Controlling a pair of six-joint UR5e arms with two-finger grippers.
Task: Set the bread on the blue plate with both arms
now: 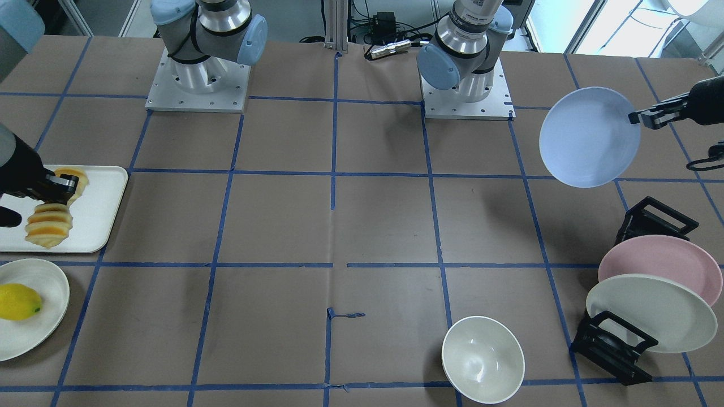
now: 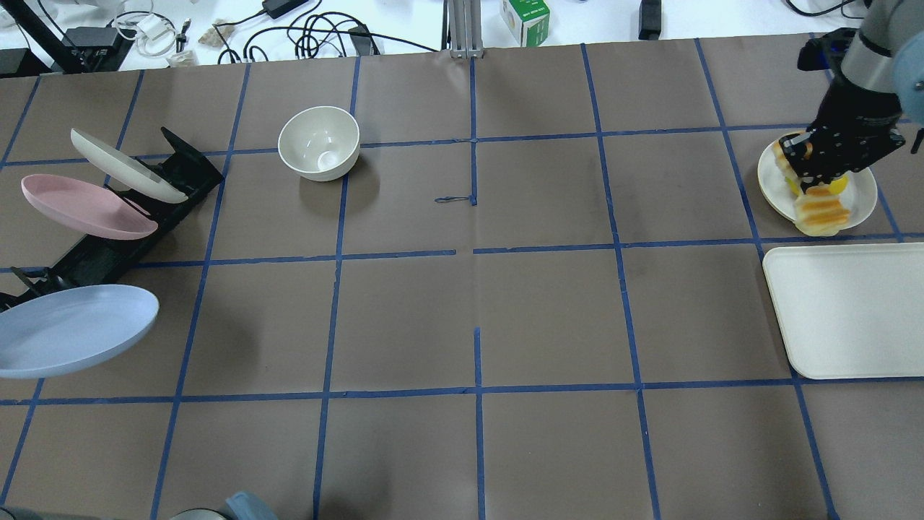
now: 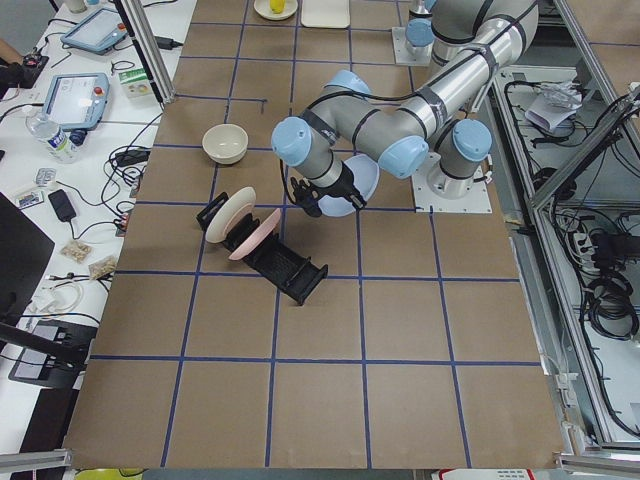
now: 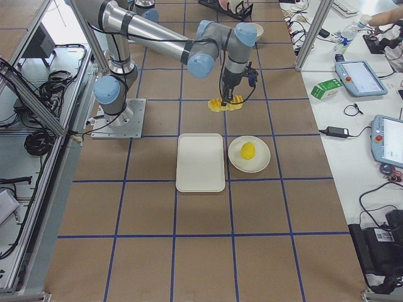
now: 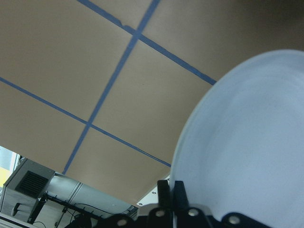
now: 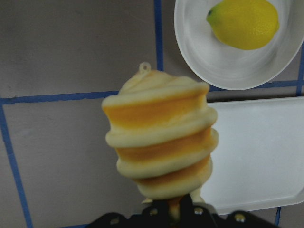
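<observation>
The right pincer (image 6: 174, 209) is pinching the bread (image 6: 160, 142) around its middle. In the right wrist view the loaf rises from the black fingers at the bottom edge toward the middle of the frame, its far tip uppermost. In the front-facing view this pincer (image 1: 61, 191) sits at the far left, and part of the bread (image 1: 50, 223) runs from it down toward the lower left, seen over the white tray (image 1: 99, 220). The right-side view shows the loaf hanging off the table, apart from the tray. Below the tray in the front-facing view, a lemon (image 1: 18, 301) lies on a cream plate (image 1: 54, 282).

The left pincer (image 5: 171, 189) is pressed onto the rim of the blue plate (image 5: 247, 142), which fills the right half of the left wrist view. In the front-facing view this pincer (image 1: 636, 117) reaches in from the upper right edge, and the blue plate (image 1: 588, 138) hangs tilted just to its left, clear of the table.

Bread and blue plate are well apart, at opposite edges of that frame. In the lower right, a black rack (image 1: 613, 347) holds a pink plate (image 1: 662, 260) and a cream-white plate (image 1: 650, 314), and a white bowl (image 1: 482, 359) stands near it.
</observation>
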